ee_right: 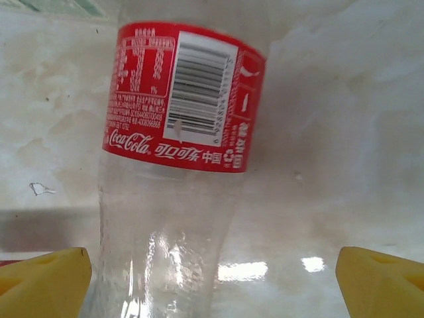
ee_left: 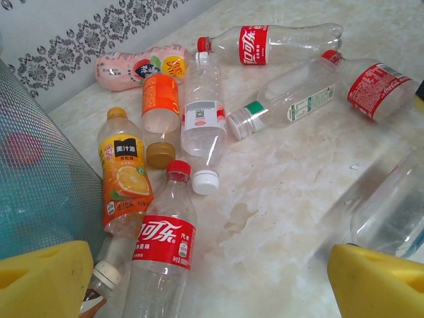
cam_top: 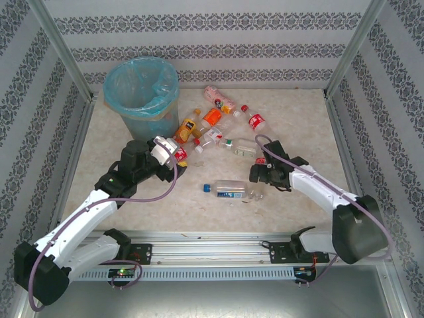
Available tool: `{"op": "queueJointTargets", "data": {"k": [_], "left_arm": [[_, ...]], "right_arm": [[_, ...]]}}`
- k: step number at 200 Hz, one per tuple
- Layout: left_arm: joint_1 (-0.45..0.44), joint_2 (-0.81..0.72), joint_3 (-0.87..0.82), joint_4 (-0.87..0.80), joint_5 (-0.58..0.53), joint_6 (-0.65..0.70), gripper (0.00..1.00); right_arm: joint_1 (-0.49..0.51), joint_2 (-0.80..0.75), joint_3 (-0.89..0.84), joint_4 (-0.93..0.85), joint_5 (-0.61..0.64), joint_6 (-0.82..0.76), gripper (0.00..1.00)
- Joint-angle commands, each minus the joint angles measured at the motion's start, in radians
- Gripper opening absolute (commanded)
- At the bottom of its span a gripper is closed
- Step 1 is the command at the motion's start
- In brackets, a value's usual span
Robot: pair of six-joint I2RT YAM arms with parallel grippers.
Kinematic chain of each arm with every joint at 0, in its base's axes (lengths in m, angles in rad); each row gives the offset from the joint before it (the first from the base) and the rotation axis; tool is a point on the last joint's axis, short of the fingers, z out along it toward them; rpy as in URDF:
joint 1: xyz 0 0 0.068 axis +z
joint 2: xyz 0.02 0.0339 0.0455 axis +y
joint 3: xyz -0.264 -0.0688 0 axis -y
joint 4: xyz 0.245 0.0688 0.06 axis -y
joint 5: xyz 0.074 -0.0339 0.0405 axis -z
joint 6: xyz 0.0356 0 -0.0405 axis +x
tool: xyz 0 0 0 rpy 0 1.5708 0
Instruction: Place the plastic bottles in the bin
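- Left claw (ee_left: pixel 209 255): released, fingers spread wide, well above the bench (cam_top: pixel 298 119). A cola bottle (ee_left: pixel 165 245) lies below, between them, well off-centre toward one finger.
- An orange juice bottle (ee_left: pixel 122 179) lies just beside that cola bottle, and another small capped bottle sits under the same finger. Go down and close here and you may nip two at once, or shove one sideways so it rolls.
- Right claw (ee_right: pixel 209 255): also released, nothing clamped. A second red-label bottle (ee_right: pixel 179 132) runs up between its fingers, again crowding one side. It is round, slick and empty, so an uneven squeeze would probably squirt it out or crumple it.
- The other plastic bottles (cam_top: pixel 212 126) lie scattered mid-bench, with a blue-capped bottle (cam_top: pixel 228 190) alone nearer you.
- The bin (cam_top: pixel 149 119) stands at the far left, close to the left arm. I can't tell whether anything is inside it.
- A right-arm carry to the bin would likely cross the left arm's space. Stagger the two arms or risk a clash.
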Motion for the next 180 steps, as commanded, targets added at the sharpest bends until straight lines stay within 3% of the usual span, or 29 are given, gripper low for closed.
{"op": "queueJointTargets", "data": {"k": [1, 45, 94, 180], "left_arm": [[-0.008, -0.003, 0.026, 0.037, 0.009, -0.021, 0.92], [-0.007, 0.014, 0.027, 0.043, 0.021, -0.029, 0.92], [-0.007, 0.016, 0.027, 0.039, 0.014, -0.026, 0.92], [-0.008, -0.015, 0.022, 0.063, 0.025, -0.041, 0.92]], "right_arm": [[-0.026, 0.056, -0.029, 0.071, -0.08, 0.03, 0.9], [-0.063, 0.101, -0.057, 0.12, -0.124, 0.023, 0.72], [-0.101, 0.017, -0.09, 0.095, -0.142, 0.012, 0.59], [-0.137, -0.307, -0.193, -0.008, -0.142, -0.012, 0.52]]}}
